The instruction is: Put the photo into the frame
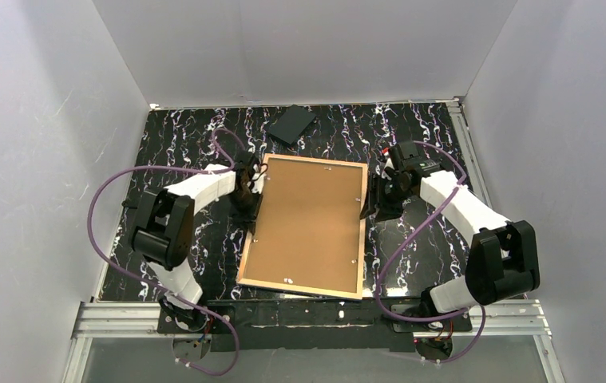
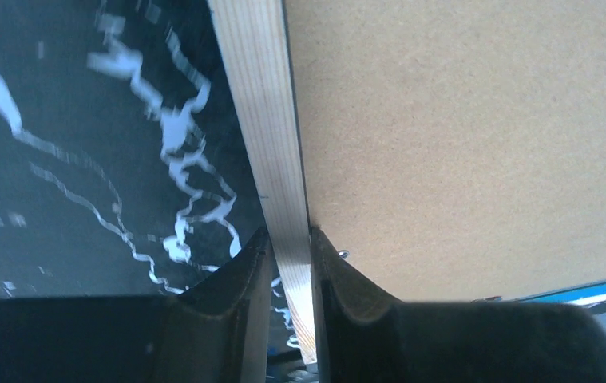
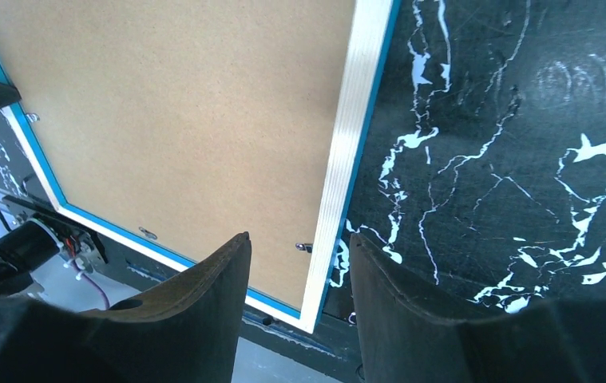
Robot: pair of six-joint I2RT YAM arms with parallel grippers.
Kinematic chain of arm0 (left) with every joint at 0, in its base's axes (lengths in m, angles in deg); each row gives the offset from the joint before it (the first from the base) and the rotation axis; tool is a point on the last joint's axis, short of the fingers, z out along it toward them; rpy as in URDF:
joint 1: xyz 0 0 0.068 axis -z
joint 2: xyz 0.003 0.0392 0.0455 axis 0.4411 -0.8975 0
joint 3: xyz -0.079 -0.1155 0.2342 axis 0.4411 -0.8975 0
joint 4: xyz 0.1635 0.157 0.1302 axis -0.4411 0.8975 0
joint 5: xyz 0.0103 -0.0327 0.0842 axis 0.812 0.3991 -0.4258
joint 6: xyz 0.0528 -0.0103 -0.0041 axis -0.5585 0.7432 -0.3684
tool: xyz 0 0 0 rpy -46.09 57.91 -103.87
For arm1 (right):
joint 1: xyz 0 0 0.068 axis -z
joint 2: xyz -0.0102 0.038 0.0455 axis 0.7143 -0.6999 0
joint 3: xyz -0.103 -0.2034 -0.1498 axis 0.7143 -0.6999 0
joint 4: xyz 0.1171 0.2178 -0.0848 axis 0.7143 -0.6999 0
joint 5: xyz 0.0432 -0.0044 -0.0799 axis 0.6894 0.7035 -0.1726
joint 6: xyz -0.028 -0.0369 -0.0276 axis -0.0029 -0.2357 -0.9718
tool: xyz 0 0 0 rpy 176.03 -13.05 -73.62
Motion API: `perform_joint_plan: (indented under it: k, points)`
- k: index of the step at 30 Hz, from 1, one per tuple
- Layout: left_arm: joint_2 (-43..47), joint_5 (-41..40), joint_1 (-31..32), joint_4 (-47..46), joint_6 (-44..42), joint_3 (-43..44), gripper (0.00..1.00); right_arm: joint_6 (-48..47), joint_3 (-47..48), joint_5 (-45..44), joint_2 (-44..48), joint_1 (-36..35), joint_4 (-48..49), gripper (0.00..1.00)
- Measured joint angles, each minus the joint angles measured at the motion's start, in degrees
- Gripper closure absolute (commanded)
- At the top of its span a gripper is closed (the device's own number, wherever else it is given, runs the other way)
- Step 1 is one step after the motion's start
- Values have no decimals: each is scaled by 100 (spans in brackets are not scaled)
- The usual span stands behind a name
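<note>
The frame (image 1: 299,288) lies flat in the middle of the table (image 1: 188,144), back side up with the brown board (image 1: 307,219) in it, its long sides running away from the arm bases. Your left claw (image 2: 290,239) is clamped on its left rail, and your right claw (image 3: 299,247) stands apart over the right rail. No photo is visible.

The frame (image 1: 299,288) lies mid-table (image 1: 180,136), board (image 1: 307,223) in it, slab (image 1: 291,124) behind; left gripper (image 1: 245,195) on its left edge, right gripper (image 1: 370,209) at its right.
</note>
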Motion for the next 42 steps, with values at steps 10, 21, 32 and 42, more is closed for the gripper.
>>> perform_joint_plan:
  k: [10,21,32,42]
  points:
    - [-1462,719,11,654,-1882,1928,89,-254,372,-575,-170,179,-282,16]
    - [-1246,675,50,997,-2396,2035,2,-850,1676,-1392,-1193,341,-363,3]
    - [3416,-485,-13,-546,-605,-103,2,-1499,3003,-1847,-2632,374,-691,3]
    - [5742,-31,-70,9,1410,-1899,2,-1851,3670,-1641,-3401,374,-743,7]
